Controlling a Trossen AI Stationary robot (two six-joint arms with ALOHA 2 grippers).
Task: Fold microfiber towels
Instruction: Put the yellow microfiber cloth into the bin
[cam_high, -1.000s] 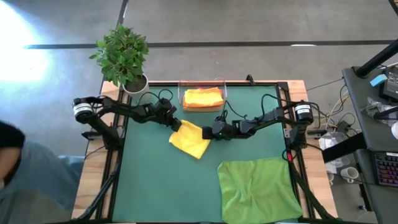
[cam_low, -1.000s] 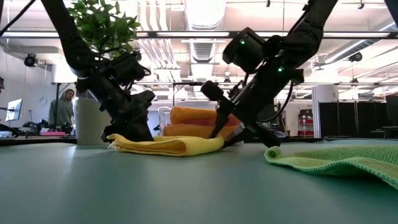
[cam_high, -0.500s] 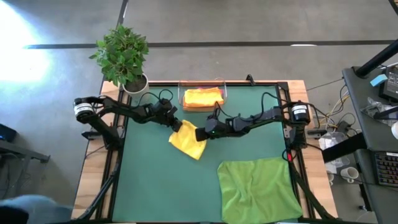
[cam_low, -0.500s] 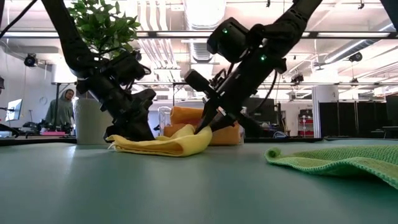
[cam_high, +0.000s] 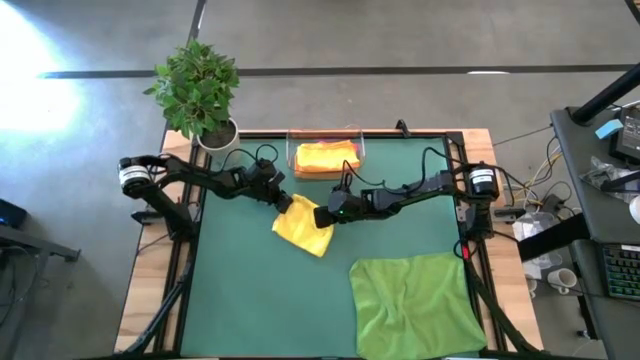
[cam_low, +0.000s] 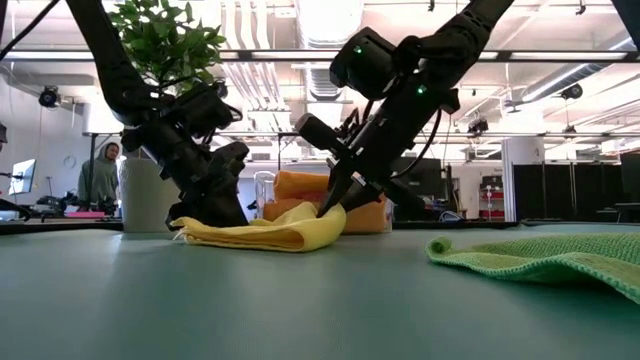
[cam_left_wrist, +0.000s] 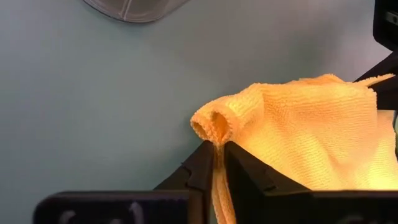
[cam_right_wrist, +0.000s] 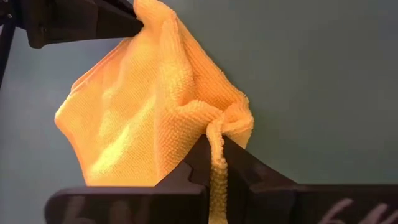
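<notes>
A yellow microfiber towel, folded over, lies on the dark green mat near the table's middle. My left gripper is shut on its far-left corner. My right gripper is shut on its right corner. A green towel lies spread out at the near right, with one edge rolled up. Folded orange towels rest in the clear tray at the far edge. My left gripper pinches a bunched, rolled corner of the yellow towel between its two fingers, several layers thick. The fingers slant down from the table's far left. That corner stays low, by the mat. My right gripper pinches the towel's gathered right corner between its two fingers. The fingers slant down from the table's right. The corner is raised a little off the mat, and the towel's other parts lie on the mat.
A potted plant stands at the table's far left corner. The tray sits just beyond both grippers. A person shows in the room behind the table. Bare mat lies to the near left.
My right gripper has gone toward the table's left, onto the yellow towel, rolled its wrist and shut on the towel's right corner. That corner now stands a little higher than before, while the left part of the towel has stayed in place.
</notes>
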